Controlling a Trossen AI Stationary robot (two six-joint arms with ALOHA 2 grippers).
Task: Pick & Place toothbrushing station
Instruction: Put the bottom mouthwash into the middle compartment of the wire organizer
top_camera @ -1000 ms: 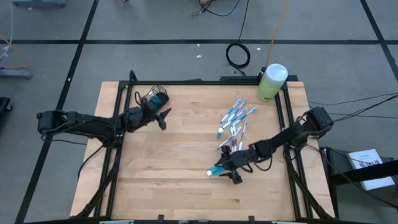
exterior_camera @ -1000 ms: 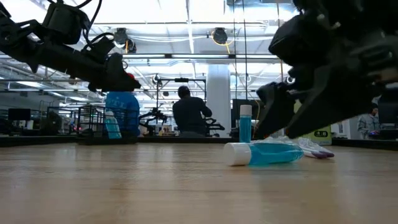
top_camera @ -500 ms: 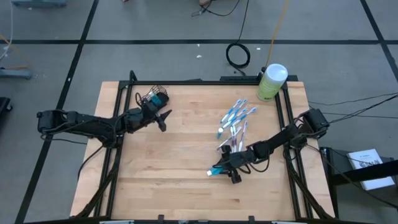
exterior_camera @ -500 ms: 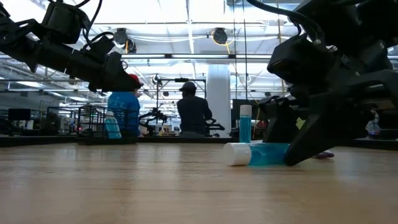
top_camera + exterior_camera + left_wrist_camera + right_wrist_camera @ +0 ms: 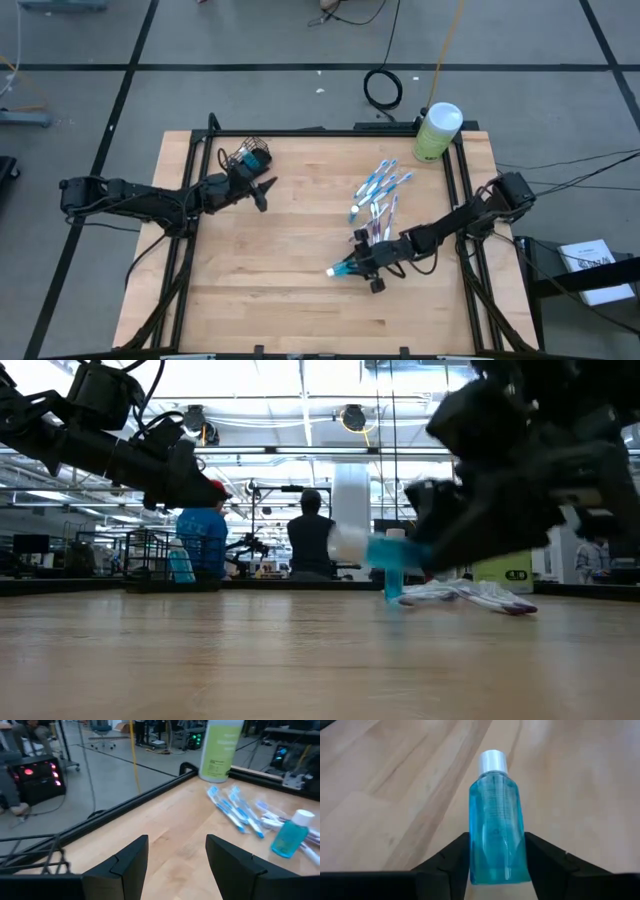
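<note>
The right gripper [image 5: 357, 268], lower centre-right, pinched a blue bottle [image 5: 496, 836] above the table [image 5: 260, 270]; the left gripper [image 5: 262, 190], upper left, hung with fingers spread.

No legible text anywhere. Pale green canister [image 5: 220, 749] carries block of darker print on its side, too blurred to read. Blue bottle [image 5: 496, 832] shows faint fine print across its body, unreadable. Same canister at table's back right edge also has small dark mark, cannot make out. White paper sheet [image 5: 590, 262] on floor beside counter bears print, too small to read. No brand, number or sign readable.
</note>
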